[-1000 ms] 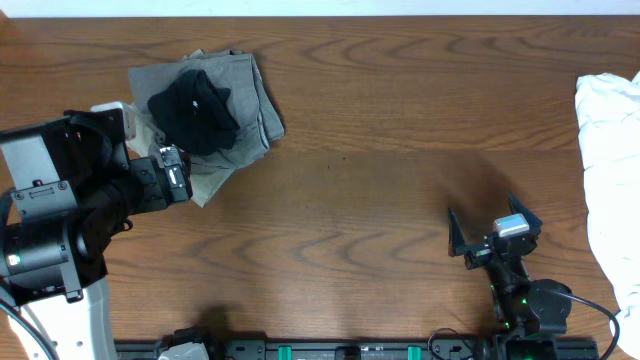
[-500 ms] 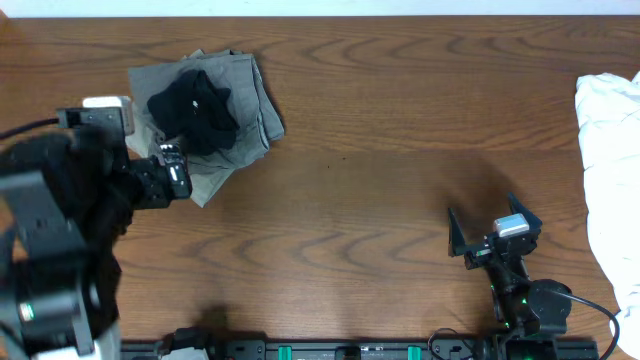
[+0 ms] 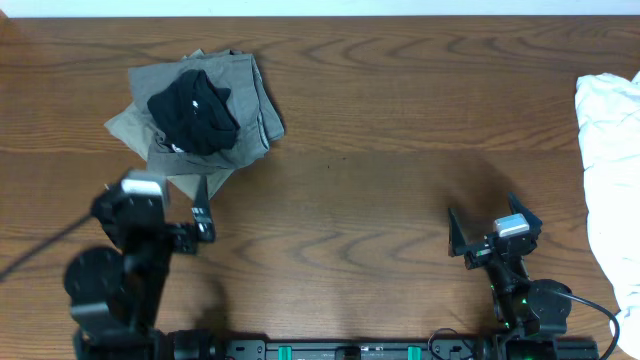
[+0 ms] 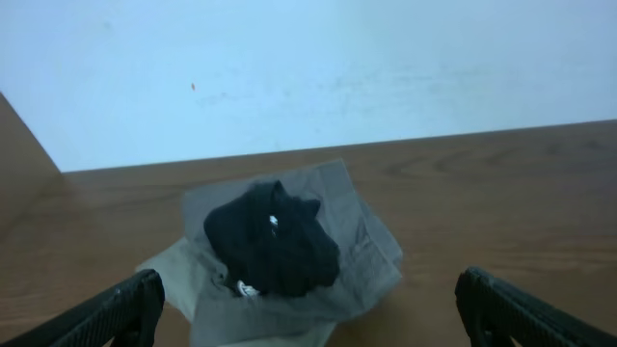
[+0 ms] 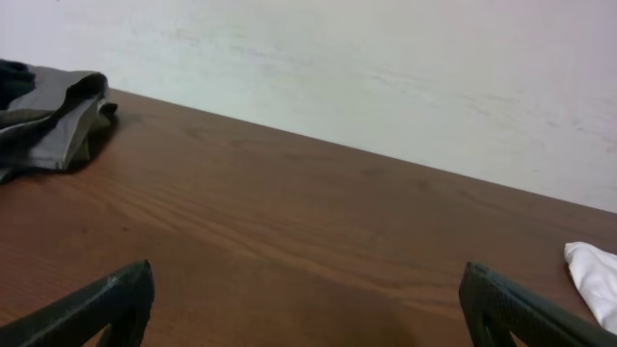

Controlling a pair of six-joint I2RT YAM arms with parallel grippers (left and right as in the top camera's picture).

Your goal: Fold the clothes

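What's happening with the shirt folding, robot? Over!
Left gripper and right gripper open, empty. Black T-shirt bunched up on grey-green trousers, not yet folded. Nothing between left gripper and shirt.

Wood-grain table (image 3: 400,130): grey-green trousers (image 3: 255,92) lying loosely crumpled at the far left, crumpled white cloth (image 3: 606,130) at the right edge, running out of the overhead view, the two well apart.

1. No words, brand names, numbers or signs can be read in any view.
2. The black T-shirt (image 4: 275,253) carries a small white speck (image 4: 273,221), too small to tell whether it bears any print.
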